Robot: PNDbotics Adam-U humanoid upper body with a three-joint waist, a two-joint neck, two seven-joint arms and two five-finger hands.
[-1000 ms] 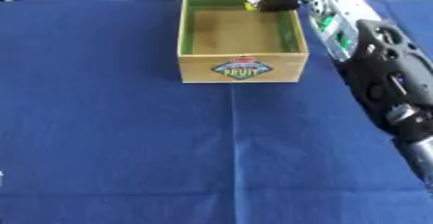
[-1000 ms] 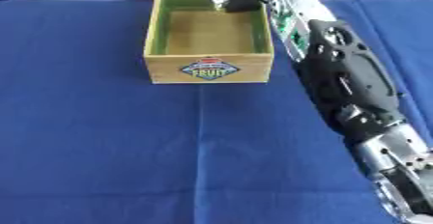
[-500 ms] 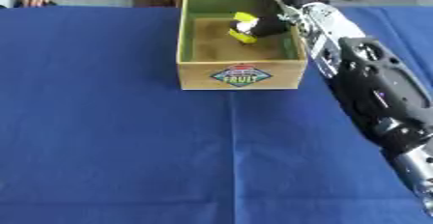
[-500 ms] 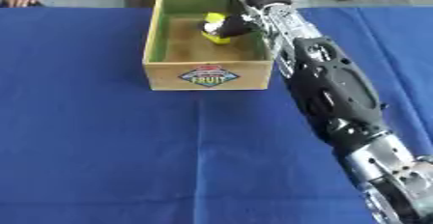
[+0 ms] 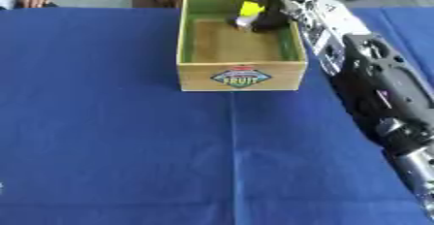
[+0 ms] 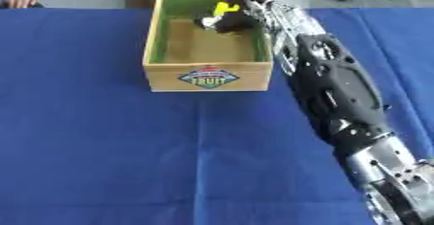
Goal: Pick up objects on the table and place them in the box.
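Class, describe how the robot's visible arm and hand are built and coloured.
The right arm has bulky black shells, a pale grey forearm section with small green marks, and a silver ribbed joint near the lower corner. The right hand is black.

A wooden box (image 6: 209,76) with a green-lined inside and a "FRUIT" label on its front stands on the blue tablecloth (image 6: 101,146). The robot's right arm runs from the lower right corner up over the box's right wall, and its right hand (image 6: 240,19) reaches into the far right corner of the box. A small yellow, black and white object (image 6: 217,14) sits at the hand inside the box; whether the fingers close on it cannot be made out.
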